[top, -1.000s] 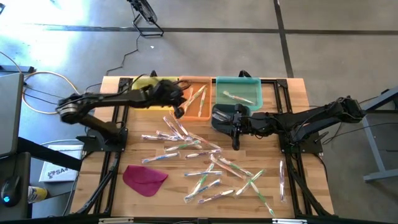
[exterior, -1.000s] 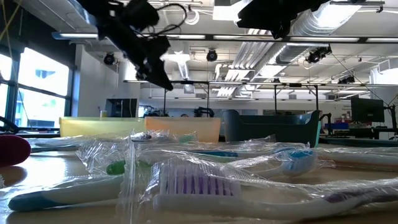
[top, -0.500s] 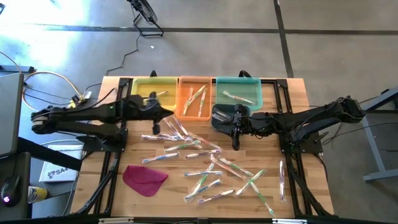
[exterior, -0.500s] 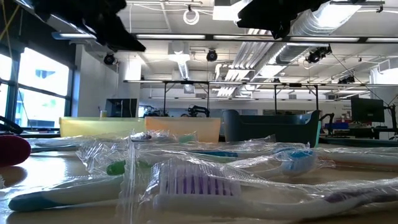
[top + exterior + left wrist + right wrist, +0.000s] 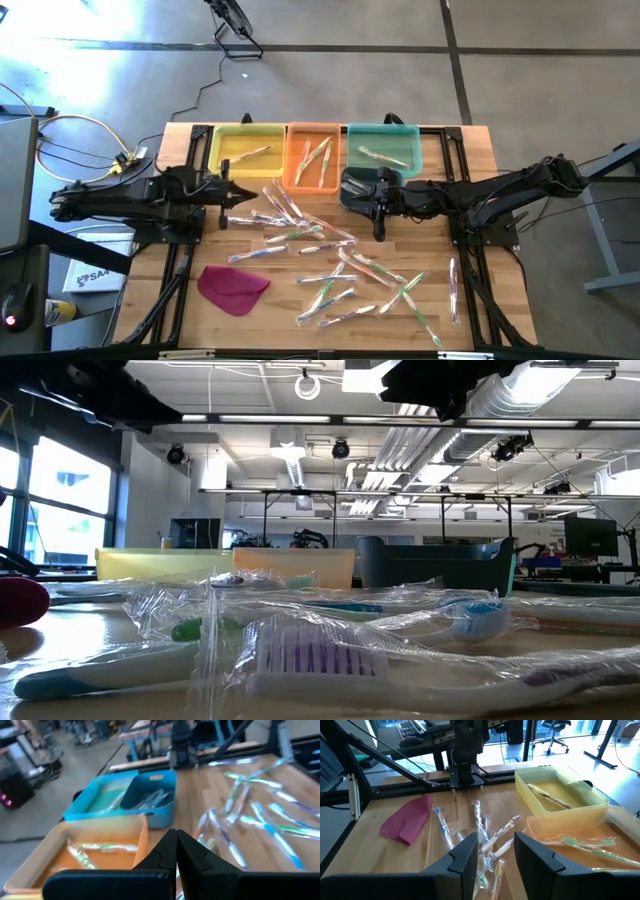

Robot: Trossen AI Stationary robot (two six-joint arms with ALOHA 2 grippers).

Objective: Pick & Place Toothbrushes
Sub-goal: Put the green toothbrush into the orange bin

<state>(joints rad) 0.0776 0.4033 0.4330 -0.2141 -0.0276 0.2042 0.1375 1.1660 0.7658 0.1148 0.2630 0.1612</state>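
Three bins line the 12 o'clock edge of my table (image 5: 480,150): a yellow bin (image 5: 247,155) with one brush inside, an orange bin (image 5: 315,158) with several, and a teal bin (image 5: 382,152) with one or two more. Most of the toothbrushes (image 5: 330,262), each in a clear glossy wrapper, lie scattered across the wood from the centre toward 5 o'clock, and one lies apart near the 3 o'clock edge. My left gripper (image 5: 243,194) hangs at about 10 o'clock, just short of the yellow bin, its fingers pressed together and carrying nothing, as the left wrist view shows. My right gripper (image 5: 378,228) sits just past centre toward 1 o'clock, in front of the teal bin, its two fingers (image 5: 463,862) spread partway with nothing between them, and loose brushes lie on the wood beyond them. At 7 o'clock lies a flat magenta cloth (image 5: 233,287), clear of the pile. From table height, a purple-bristled brush head (image 5: 315,658) fills the foreground among crinkled wrappers.
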